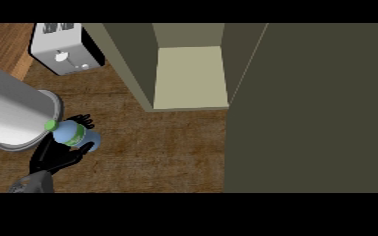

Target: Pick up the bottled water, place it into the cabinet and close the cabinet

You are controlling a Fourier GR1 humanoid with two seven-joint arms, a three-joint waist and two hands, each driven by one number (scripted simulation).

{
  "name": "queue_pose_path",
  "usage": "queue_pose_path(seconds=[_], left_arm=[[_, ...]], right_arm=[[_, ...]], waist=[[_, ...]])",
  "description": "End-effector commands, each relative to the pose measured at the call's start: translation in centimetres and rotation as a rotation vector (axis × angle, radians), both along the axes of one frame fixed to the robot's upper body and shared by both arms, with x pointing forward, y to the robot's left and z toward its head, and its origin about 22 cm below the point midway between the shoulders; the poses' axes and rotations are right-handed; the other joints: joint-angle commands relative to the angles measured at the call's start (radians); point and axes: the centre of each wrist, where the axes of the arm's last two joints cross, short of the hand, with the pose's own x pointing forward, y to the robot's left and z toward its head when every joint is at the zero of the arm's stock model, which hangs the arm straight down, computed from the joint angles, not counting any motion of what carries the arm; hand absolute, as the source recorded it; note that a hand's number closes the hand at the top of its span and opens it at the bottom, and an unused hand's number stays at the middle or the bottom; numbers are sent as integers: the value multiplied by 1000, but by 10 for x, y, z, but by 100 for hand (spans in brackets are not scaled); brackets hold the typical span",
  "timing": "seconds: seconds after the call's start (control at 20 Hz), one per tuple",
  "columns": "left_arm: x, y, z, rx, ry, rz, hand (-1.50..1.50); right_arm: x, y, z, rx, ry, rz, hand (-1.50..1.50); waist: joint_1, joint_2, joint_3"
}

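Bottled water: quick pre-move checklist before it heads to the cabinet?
1. Hold: left hand has its fingers open at the bottled water at the view's left, not yet closed round it. Not yet ok.
2. Cap: the green cap is on the bottle. Ok.
3. Cabinet open: door swung out, pale shelf exposed. Ok.
4. Shelf space: nothing shows on the visible part of the shelf. Ok.
5. Neighbours: a grey metal pot lies right beside the bottle; contact cannot tell. The toaster stands further back.
6. Right hand: not in view, so its readiness to shut the door cannot tell.
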Motion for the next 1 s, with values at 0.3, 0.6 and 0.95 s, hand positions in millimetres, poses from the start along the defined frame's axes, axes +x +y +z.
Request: queue_pose_path(seconds=[0.3,0.6,0.95], left_arm=[[12,-3,3,-175,-78,-56,150],[13,-16,0,-154,-192,-7,150],[5,-47,-13,-100,-248,184,150]], right_arm=[[-21,21,43,36,-56,37,-150],[-22,9,34,12,-67,37,-150],[-29,4,41,12,-62,18,-150]], waist=[[3,-3,1],[9,-4,2],[17,-9,4]])
